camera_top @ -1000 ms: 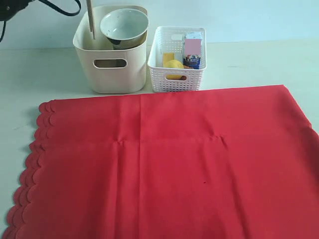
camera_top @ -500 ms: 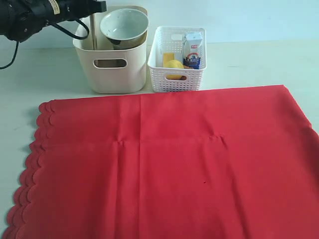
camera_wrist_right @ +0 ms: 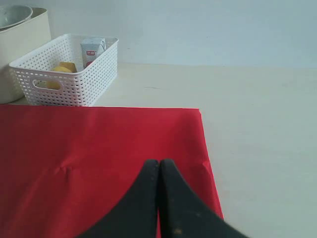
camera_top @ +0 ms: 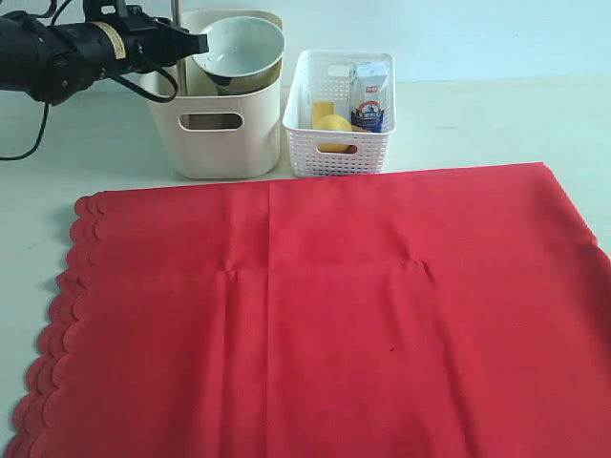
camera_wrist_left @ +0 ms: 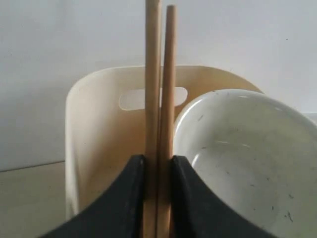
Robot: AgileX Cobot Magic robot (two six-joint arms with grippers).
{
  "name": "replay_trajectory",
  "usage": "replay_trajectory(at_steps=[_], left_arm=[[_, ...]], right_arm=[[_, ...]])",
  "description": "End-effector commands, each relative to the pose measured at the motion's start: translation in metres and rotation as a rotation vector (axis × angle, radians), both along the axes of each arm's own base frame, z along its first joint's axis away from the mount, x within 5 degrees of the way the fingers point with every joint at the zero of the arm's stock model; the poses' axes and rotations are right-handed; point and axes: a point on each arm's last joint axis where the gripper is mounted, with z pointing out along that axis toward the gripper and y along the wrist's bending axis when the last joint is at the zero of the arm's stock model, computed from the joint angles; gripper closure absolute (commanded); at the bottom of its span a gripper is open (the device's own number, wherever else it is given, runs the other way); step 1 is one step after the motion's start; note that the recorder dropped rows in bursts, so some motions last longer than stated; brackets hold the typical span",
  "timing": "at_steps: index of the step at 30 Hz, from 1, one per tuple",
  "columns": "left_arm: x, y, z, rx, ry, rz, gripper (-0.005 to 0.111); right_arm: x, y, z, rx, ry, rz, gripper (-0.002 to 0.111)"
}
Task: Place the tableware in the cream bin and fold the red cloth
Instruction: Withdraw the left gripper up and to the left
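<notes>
Pair of wooden chopsticks point(camera_wrist_left: 158, 89) stood upright, side by side, pinched btwn the jaws of the left gripper point(camera_wrist_left: 157, 166). They dipped into the cream bin point(camera_wrist_left: 99, 134) at its left end per the ext. view, just beside the white round bowl point(camera_wrist_left: 237, 158), which sat tilted in the same bin. Lower tips were hidden by jaws and bin wall, so whether they reached the floor couldn't be told.

Step in hand, as I read it, was dropping the sticks in. To do it well: go lower first so little fall was left, keep off the bowl rim, part the jaws w/out twisting, let the sticks lean on the wall, then lift straight up.

Red cloth point(camera_top: 334, 315) lay flat, unfolded, in front of bin and white basket point(camera_top: 339, 157). Right gripper point(camera_wrist_right: 158, 166) was clamped on nothing, over the cloth near its right edge.
</notes>
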Motion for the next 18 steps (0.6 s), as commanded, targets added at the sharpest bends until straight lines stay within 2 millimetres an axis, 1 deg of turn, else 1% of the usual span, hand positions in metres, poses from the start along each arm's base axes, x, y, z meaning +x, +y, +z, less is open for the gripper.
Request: replay_trajectory(at_steps=[1, 3, 4, 7, 9, 12, 18], left_arm=[[0.001, 0.001, -0.001, -0.015, 0.012, 0.014, 0.101], [0.001, 0.001, -0.001, -0.013, 0.013, 0.016, 0.093], [0.001, 0.001, 0.0, -0.014, 0.012, 0.016, 0.086], [0.0, 0.002, 0.004, -0.009, 0.011, 0.022, 0.071], [-0.001, 0.003, 0.008, -0.003, 0.016, 0.03, 0.065], [-0.003, 0.006, 0.017, 0.013, 0.023, 0.048, 0.061], [-0.012, 0.015, 0.042, 0.07, 0.074, 0.122, 0.061]], right_arm=[[0.0, 0.0, -0.001, 0.0, -0.006, -0.004, 0.108], [0.0, 0.0, -0.001, 0.0, -0.006, -0.004, 0.108], [0.0, 0.0, -0.001, 0.0, -0.006, -0.004, 0.108], [0.0, 0.0, -0.001, 0.0, -0.006, -0.004, 0.108], [0.0, 0.0, -0.001, 0.0, -0.006, -0.004, 0.108], [0.0, 0.0, -0.001, 0.0, -0.006, -0.004, 0.108], [0.0, 0.0, -0.001, 0.0, -0.006, -0.004, 0.108]])
